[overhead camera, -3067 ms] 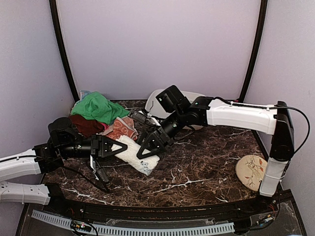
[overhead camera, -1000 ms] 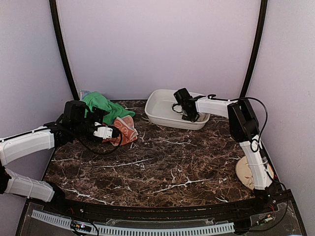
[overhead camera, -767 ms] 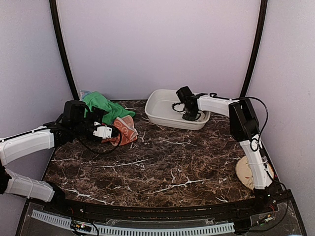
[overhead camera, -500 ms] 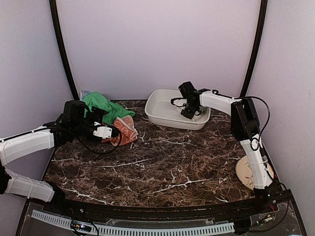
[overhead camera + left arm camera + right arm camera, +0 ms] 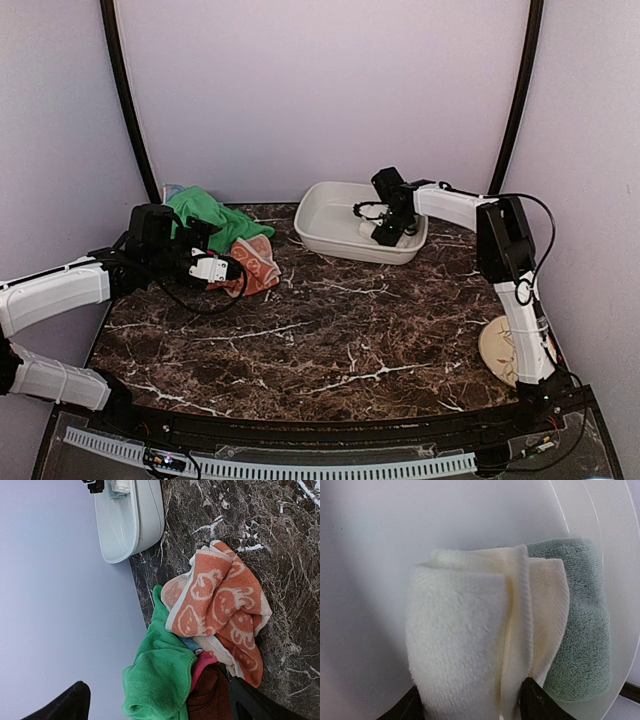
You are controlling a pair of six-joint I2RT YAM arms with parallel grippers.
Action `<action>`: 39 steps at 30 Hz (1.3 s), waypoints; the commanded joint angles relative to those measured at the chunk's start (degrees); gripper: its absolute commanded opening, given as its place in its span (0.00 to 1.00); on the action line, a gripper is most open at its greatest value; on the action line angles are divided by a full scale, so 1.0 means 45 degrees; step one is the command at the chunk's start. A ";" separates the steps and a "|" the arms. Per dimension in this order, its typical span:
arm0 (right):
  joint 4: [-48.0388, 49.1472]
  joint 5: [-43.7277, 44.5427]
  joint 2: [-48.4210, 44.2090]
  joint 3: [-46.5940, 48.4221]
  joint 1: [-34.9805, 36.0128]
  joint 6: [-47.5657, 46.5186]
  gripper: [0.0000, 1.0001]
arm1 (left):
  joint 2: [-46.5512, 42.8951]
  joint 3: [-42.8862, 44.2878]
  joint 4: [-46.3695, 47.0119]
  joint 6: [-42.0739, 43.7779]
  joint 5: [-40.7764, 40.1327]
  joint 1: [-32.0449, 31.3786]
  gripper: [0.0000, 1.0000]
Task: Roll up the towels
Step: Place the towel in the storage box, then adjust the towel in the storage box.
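Cream towel, rolled, now lies in white basin beside sage-green roll, moved off the table. Right gripper jaws parting, releasing it. Left gripper wide apart, facing orange towel, probably next.

I'm looking into a lab test cell: a dark marble-patterned bench boxed in by plain lilac panels, black frame poles, and a cable track along its near edge.

Two towels lie in the basin (other towels heaped left).
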 commanded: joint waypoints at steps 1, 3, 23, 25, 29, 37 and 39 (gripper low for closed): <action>0.0332 -0.0374 -0.1585 -0.0469 -0.0063 0.0343 0.62 | -0.0187 -0.0016 -0.0115 0.0112 0.0131 0.0077 0.99; 0.0337 -0.0349 -0.1875 -0.0640 -0.0061 0.0336 0.63 | -0.0216 0.0012 -0.0133 0.0135 0.0124 0.0073 0.99; 0.1768 -0.4288 -0.3180 -0.1930 0.0097 0.3174 0.07 | -0.0124 0.0237 -0.0191 0.0117 -0.0059 0.0082 0.99; 0.1995 -0.5108 -0.3255 -0.2483 0.0173 0.3415 0.03 | -0.0119 0.0279 -0.0211 0.0160 -0.0151 0.0078 0.99; 0.0690 -0.5634 -0.2498 -0.1787 0.0269 0.3460 0.05 | -0.0090 0.0378 -0.0210 0.0185 -0.0226 0.0070 0.99; -0.2631 -0.5405 -0.0068 0.0972 -0.0169 0.3594 0.00 | 0.0187 0.0819 -0.0516 -0.0220 -0.0393 0.0114 0.99; -0.2699 -0.5555 -0.0112 0.0714 -0.0419 0.3685 0.00 | 0.0377 0.1188 -0.0910 -0.0570 -0.0419 0.0205 0.99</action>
